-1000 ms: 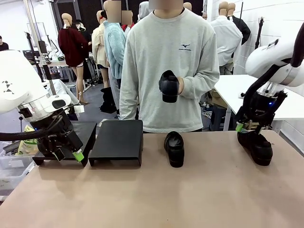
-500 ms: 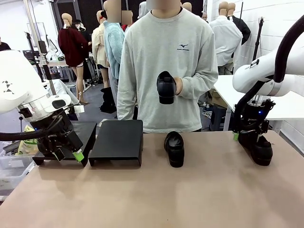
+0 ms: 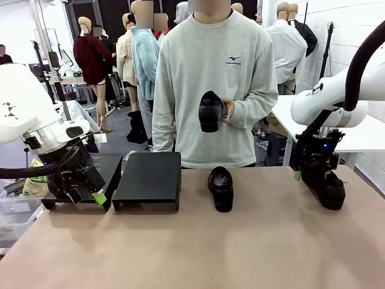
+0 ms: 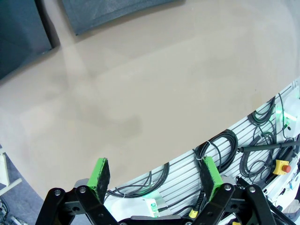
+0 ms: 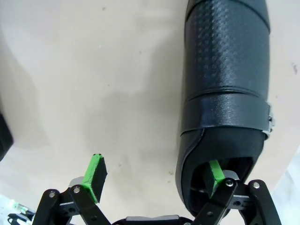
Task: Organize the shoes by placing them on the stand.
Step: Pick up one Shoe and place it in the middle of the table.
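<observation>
Right tool (image 3: 308,174) lower, astride shoe (image 3: 330,190) collar

Both arms have smooth, rounded white shells. The left arm (image 3: 24,102) bears small black triangular marks and trails a black cable (image 3: 30,171), while a thick black hose (image 3: 361,54) arches over the right arm (image 3: 325,105). The left gripper (image 4: 155,172) and right gripper (image 5: 155,171) are black linkages with round pivot screws and green pads (image 4: 101,171). The person (image 3: 210,78) wears a pale grey long-sleeved sweatshirt with a small dark chest logo (image 3: 234,59).
</observation>
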`<state>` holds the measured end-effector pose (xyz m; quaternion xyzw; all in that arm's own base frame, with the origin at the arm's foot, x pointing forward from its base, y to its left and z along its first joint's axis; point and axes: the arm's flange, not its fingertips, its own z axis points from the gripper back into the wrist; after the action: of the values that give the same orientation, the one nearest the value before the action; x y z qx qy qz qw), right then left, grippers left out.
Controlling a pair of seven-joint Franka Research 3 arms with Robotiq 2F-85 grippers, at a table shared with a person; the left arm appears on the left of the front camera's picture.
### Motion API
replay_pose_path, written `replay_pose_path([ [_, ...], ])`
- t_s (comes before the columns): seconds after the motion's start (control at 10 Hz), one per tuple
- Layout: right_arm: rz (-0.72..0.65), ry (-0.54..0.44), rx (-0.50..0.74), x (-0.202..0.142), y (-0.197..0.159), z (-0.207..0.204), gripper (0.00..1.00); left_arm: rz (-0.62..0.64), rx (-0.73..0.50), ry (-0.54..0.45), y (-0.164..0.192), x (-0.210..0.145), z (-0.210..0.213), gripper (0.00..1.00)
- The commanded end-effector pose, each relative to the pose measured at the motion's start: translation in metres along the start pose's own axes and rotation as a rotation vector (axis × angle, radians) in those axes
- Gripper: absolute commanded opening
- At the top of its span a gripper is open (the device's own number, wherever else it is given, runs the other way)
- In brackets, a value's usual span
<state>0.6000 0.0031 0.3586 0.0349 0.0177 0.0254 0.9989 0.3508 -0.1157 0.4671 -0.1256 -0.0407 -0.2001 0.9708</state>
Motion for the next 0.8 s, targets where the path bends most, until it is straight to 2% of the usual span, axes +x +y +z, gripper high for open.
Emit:
replay_pose_path([
  [0.0, -0.043, -0.049, -0.098, -0.0072, 0.0031, -0.0055, 1.0, 0.003, -0.003, -0.001, -0.0007, 0.0, -0.0004, 1.0],
  [0.1, -0.051, -0.062, -0.124, -0.0079, 0.0023, -0.0052, 1.0, 0.003, -0.003, -0.001, -0.0007, 0.0, -0.0004, 1.0],
  [0.2, -0.044, -0.058, -0.118, -0.0079, 0.0029, -0.0047, 0.92, 0.003, -0.003, -0.001, -0.0007, 0.0, -0.0004, 1.0],
  [0.7, -0.045, -0.034, -0.116, -0.0057, 0.0025, -0.0127, 0.0, 0.003, -0.003, -0.001, -0.0007, 0.0, -0.0004, 1.0],
])
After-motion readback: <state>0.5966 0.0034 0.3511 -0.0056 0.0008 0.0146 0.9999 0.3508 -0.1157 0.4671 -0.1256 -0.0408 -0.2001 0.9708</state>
